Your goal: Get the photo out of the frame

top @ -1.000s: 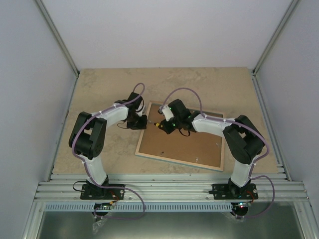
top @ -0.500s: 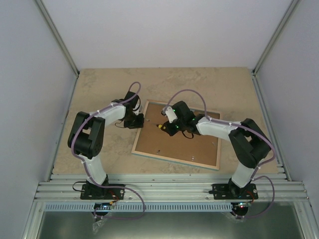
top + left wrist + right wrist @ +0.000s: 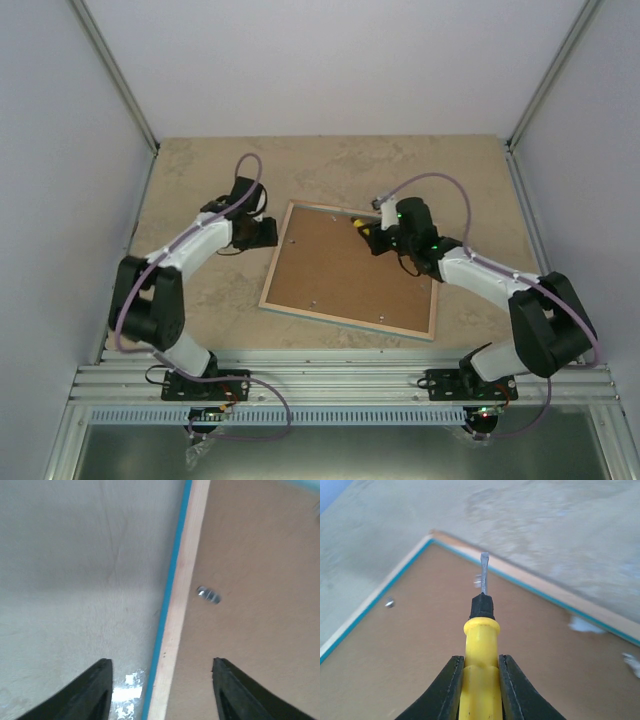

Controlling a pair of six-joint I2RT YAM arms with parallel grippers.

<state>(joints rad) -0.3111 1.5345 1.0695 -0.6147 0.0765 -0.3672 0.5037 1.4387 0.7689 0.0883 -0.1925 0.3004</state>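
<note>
Photo hidden, presumably under the brown fibreboard back of the large turquoise-edged wooden frame (image 3: 410, 650), which lies face down below my right gripper (image 3: 480, 662). That gripper is clamped on a yellow-handled flat screwdriver (image 3: 481, 640). Just ahead of the blade sits what looks like a small metal tab (image 3: 478, 582); I should slide in flat and lever gently. My left gripper (image 3: 161, 662), fingers spread and empty, straddles the frame's edge, well placed to steady it.

I see the frame (image 3: 350, 272) lying face down, brown fibreboard back up. It sits skewed on the table (image 3: 200, 170), turquoise-edged.
</note>
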